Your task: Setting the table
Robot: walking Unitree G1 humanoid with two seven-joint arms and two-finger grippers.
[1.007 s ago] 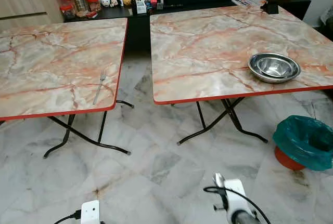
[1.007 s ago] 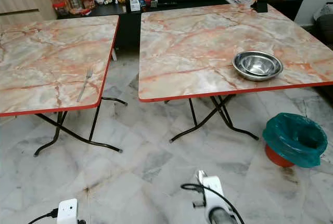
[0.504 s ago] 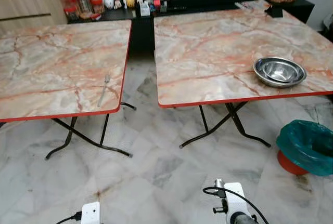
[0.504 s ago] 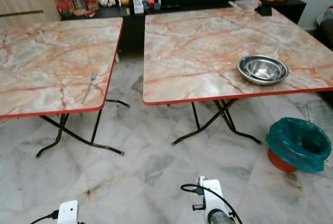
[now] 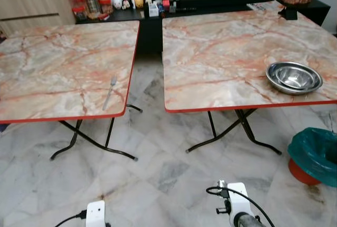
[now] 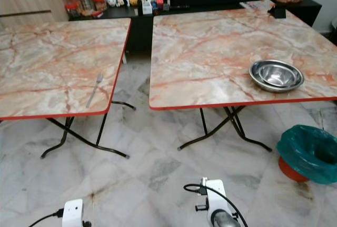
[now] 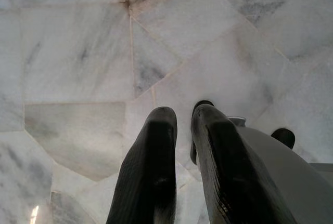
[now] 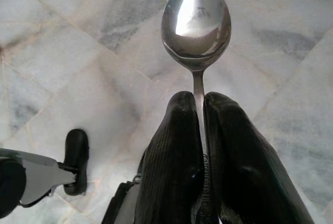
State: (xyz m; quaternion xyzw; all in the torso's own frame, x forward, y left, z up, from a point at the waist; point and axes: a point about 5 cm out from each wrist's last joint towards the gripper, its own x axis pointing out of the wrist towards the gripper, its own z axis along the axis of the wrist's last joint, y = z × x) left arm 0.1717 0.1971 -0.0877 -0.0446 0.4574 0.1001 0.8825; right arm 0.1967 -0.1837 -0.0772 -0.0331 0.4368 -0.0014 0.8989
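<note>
Two marble-patterned folding tables with red edges stand side by side ahead of me, the left table (image 5: pixel 52 63) and the right table (image 5: pixel 221 42). A fork (image 5: pixel 110 91) lies near the left table's front right corner. Stacked steel bowls (image 5: pixel 294 77) sit near the right table's front right edge. Both arms hang low over the floor, well short of the tables. My right gripper (image 8: pixel 200 99) is shut on the handle of a steel spoon (image 8: pixel 196 21), whose bowl sticks out past the fingertips. The left gripper (image 7: pixel 182 115) is shut with nothing in it.
An orange bin with a teal liner (image 5: pixel 315 153) stands on the floor at the right. The tables' black crossed legs (image 5: pixel 95 140) reach out over the marble floor. A low dark cabinet (image 5: pixel 152 11) with jars and figurines runs behind, beside a wooden cabinet (image 5: pixel 37 8).
The whole picture has slid right and slightly down, so the camera has moved. Fork and bowls keep their places on the tables. Both arms stay low.
</note>
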